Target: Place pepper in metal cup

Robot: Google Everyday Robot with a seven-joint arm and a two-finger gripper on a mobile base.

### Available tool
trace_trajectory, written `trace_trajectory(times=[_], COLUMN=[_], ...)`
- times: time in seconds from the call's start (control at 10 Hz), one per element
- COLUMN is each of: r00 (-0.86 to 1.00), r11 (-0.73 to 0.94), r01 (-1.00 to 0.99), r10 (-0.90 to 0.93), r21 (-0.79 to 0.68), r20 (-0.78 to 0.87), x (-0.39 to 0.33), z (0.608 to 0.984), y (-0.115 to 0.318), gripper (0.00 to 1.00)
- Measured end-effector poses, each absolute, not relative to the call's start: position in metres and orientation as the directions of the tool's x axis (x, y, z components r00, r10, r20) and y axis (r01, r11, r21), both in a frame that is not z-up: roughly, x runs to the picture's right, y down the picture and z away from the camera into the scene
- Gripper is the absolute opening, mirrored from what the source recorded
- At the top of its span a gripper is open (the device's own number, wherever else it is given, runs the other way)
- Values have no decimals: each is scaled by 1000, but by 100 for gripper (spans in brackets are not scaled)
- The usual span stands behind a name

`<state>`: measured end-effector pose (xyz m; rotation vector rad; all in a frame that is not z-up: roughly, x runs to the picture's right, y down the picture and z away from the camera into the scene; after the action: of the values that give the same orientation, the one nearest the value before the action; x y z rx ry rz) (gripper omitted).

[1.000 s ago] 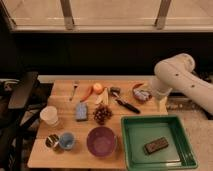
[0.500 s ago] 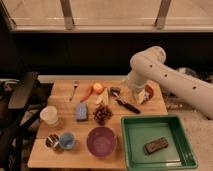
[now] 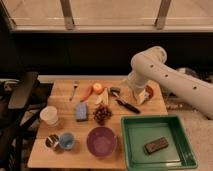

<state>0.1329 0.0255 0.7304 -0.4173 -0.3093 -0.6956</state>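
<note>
**Pepper near the back edge of the desk, metal cup at the front left corner**

Pepper lies tilted in the back middle of the desk, close to the rear edge. An orange sits just beside it on the right, and a fork lies to its left. Nothing grips it.

The metal cup stands upright near the front left corner, close to both the left and front edges. A blue cup stands just beside it on the right, and a white cup stands behind it along the left edge.

A blue sponge lies between the pepper and the cups, with a strip of bare wood to its left. Grapes sit mid-desk, and a purple bowl stands at the front edge.

A green tray fills the front right, and its right side reaches past the line of the desk's right edge. A dark block lies inside it.

The white arm comes in from the right and bends down over the back right of the desk. There the end effector hangs well above the desk, close to the right edge and well apart from the pepper. A black-handled tool lies just to its left. The end effector is open and holds nothing.
</note>
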Motion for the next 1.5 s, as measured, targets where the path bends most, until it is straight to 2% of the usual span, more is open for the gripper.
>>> trace_trajectory(times=[0.8, 1.5], r00=[583, 471], r11=[612, 568], r01=[779, 823], r10=[-630, -654], r21=[-135, -28], r20=[513, 592], x=[26, -65], z=[811, 846], y=[1, -2], gripper=[80, 80])
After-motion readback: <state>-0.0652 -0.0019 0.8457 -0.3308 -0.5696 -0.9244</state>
